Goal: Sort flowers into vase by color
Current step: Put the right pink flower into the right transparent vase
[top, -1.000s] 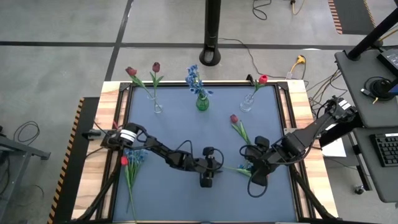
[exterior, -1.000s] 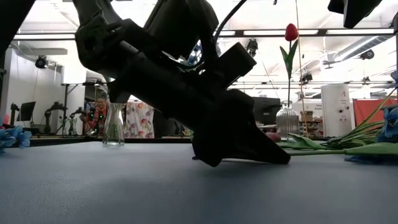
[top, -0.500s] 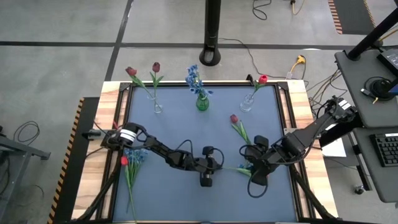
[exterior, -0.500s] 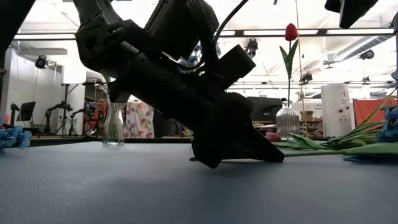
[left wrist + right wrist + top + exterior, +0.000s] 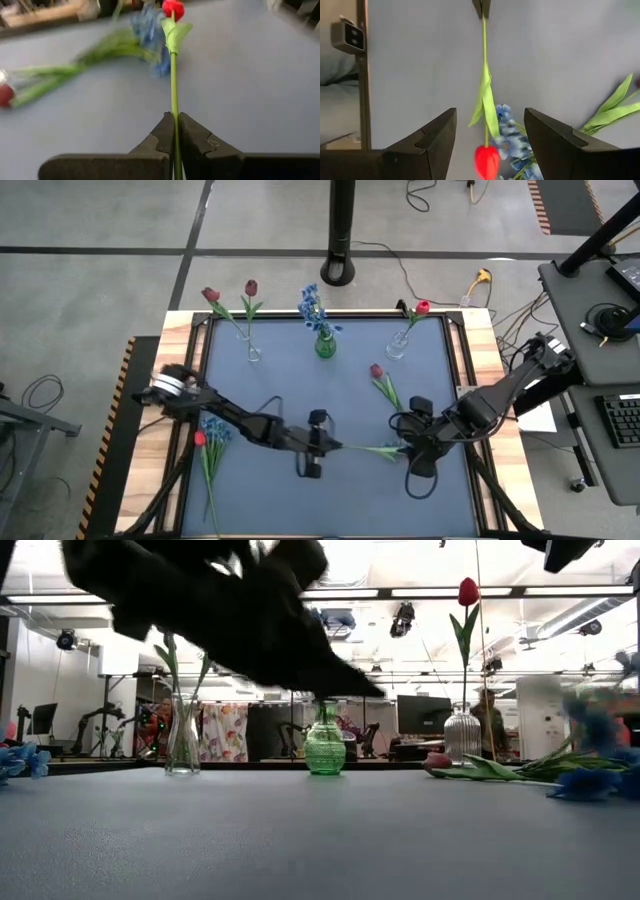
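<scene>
Nearest the front edge of the blue-grey tabletop (image 5: 330, 395), the left pincer (image 5: 322, 446) sits near the middle, its two dark fingers (image 5: 192, 136) pinched tight on the thin green stem of a bright red tulip (image 5: 173, 70). The stem (image 5: 365, 448) runs flat from that grip toward the right arm, and its red bloom (image 5: 486, 160) ends between the fingers of the right pincer (image 5: 408, 448), which stand wide apart and hold nothing. A sprig of small blue blossoms (image 5: 512, 131) lies just beside that bloom, with broad green leaves (image 5: 612, 111) near it.

At the left border lies a loose bunch of green-stemmed flowers (image 5: 208, 450), blue blossoms and a red head among them. A little farther in, on the right half, a dark maroon tulip (image 5: 381, 381) lies flat on the mat.

Along the far edge stand three vases: a clear glass vase (image 5: 253, 352) with two maroon tulips (image 5: 230, 295), a green ribbed glass vase (image 5: 325, 344) with blue blossoms (image 5: 314, 304), and a clear ribbed vase (image 5: 397, 346) with one red tulip (image 5: 421, 308). Beyond the tabletop, a person (image 5: 157, 725) stands in the room.
</scene>
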Robot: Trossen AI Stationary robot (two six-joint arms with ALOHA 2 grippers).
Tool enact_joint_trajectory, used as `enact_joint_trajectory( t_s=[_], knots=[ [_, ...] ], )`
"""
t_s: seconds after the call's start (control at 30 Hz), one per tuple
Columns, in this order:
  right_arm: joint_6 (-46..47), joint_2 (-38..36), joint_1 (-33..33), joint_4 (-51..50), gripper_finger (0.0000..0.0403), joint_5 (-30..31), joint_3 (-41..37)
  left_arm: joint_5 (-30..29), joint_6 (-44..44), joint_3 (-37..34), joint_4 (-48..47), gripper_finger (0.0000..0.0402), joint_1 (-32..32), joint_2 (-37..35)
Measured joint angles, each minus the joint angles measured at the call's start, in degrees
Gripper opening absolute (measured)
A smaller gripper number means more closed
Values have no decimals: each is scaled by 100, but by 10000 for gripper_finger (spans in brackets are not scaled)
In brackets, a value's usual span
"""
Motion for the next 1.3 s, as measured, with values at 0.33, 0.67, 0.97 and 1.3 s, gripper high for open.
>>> enact_joint_trajectory(
  t_s=[0.33,0.67,0.97,1.3],
  knots=[
    [-284,-404,244,74,224,816,0,-614,-63,-1949,1838,0,-235,-1575],
    [-634,-487,454,436,224,2331,-294,-733,551,-2900,4407,0,-323,-2030],
    [-2464,-407,364,5042,224,3053,-2052,-626,1051,-2328,4685,0,-325,-1610],
    [-4843,564,-40,11719,224,2236,-3514,-614,1600,-1234,4855,0,-324,-610]
  ],
)
